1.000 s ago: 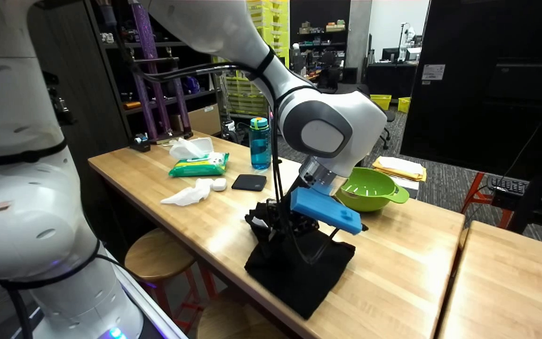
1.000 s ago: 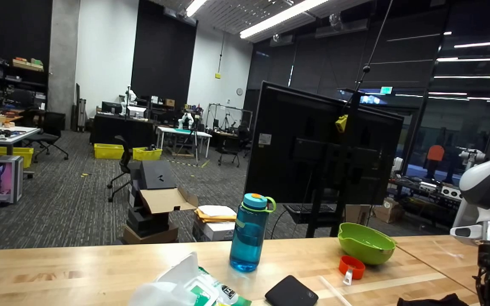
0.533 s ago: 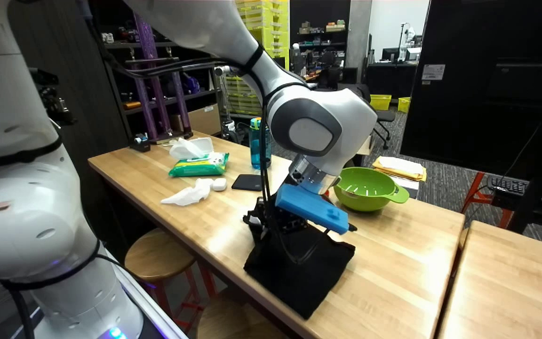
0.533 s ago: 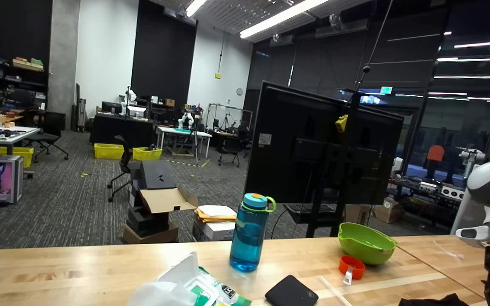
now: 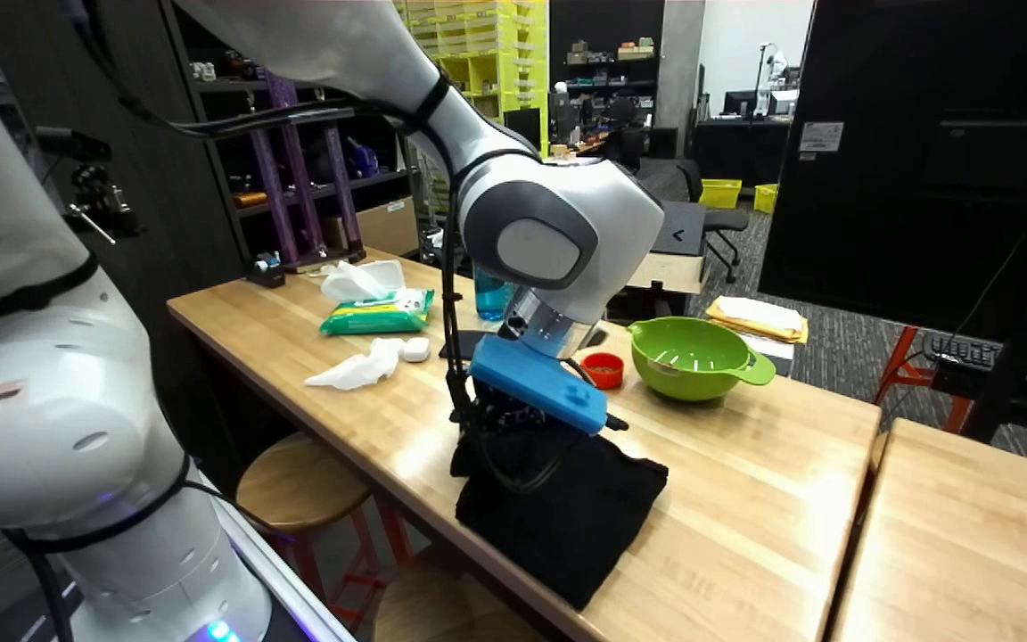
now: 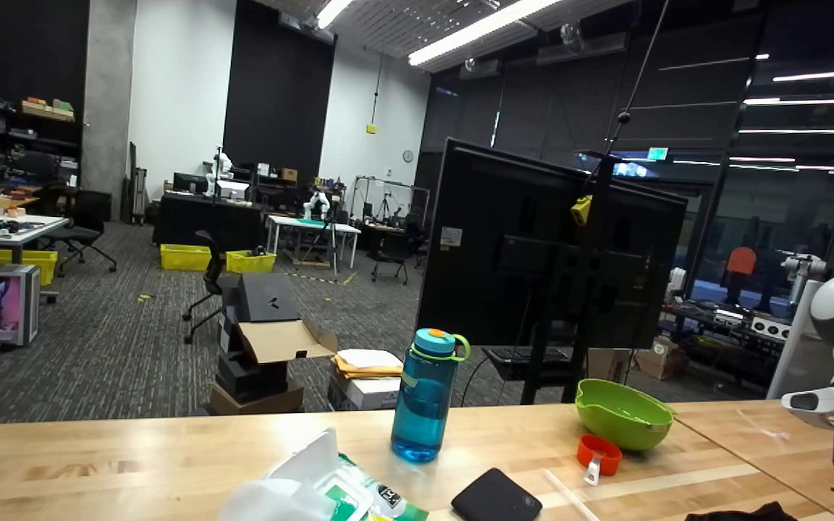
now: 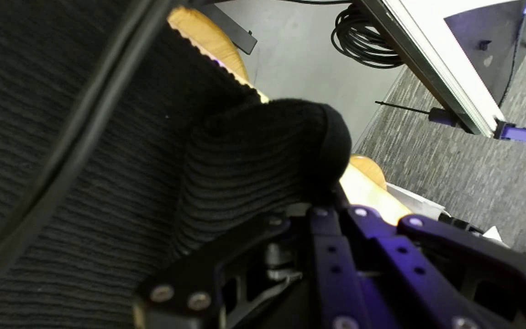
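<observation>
The claw (image 7: 339, 210) is pressed together, pinching a raised fold of black cloth (image 5: 571, 522); in the wrist view the end of that fold rises to the claw's tips, and the rest of the ribbed cloth spreads out beside it; in an exterior view the cloth lies on the wooden table (image 5: 772, 499), close to the edge by a round stool (image 5: 299, 480), bunched up under the claw and lying flat elsewhere; a blue cover (image 5: 536, 383) on the arm (image 5: 540, 245) hides much of the claw there; past the cloth stand a red cup (image 5: 603, 378) and a green bowl (image 5: 692, 385), just beside each other; farther along lie a flat black case (image 6: 496, 497), a white tissue (image 5: 357, 370) next to a small white box (image 5: 415, 349), and a green packet of wipes (image 5: 380, 316) with its white lid (image 5: 384, 275) up; a blue bottle (image 5: 491, 299) stands partly hidden behind the arm in an exterior view; in the wrist view a coil of black cable (image 7: 368, 43) shows beyond the table's edge
</observation>
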Controlling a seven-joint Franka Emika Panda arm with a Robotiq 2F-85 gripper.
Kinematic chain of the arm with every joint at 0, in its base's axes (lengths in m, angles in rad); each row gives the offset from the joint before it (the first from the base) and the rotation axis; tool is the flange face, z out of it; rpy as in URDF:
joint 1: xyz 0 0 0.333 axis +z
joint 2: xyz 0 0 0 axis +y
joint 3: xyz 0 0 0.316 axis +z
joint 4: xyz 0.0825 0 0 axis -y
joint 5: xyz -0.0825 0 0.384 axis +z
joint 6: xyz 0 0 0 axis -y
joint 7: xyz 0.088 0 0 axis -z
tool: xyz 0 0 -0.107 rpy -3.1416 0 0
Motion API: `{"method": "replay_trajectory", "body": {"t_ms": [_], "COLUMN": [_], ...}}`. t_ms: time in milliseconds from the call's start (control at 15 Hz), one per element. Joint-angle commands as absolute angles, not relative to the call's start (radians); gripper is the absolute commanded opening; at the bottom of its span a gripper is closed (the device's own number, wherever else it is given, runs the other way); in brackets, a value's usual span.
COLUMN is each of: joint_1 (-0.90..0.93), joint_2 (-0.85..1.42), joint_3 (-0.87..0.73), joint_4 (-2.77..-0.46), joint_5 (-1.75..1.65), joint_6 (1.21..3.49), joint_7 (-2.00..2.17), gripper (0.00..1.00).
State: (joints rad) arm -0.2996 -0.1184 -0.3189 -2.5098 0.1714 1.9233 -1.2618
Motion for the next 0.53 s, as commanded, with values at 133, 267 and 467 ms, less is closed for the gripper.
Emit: {"method": "replay_trajectory", "body": {"t_ms": [133, 267, 467], "joint_1": [-0.280, -0.272, -0.254], "joint_2": [-0.220, -0.235, -0.257], "joint_3": [-0.308, -0.304, -0.295], "joint_4": [-2.582, -2.599, -2.630], "joint_5": [0.169, 0.174, 0.193], "joint_6": [1.976, 1.988, 2.000], "joint_7": [-1.159, -1.123, -1.072], "gripper": [0.00, 0.00, 0.00]}}
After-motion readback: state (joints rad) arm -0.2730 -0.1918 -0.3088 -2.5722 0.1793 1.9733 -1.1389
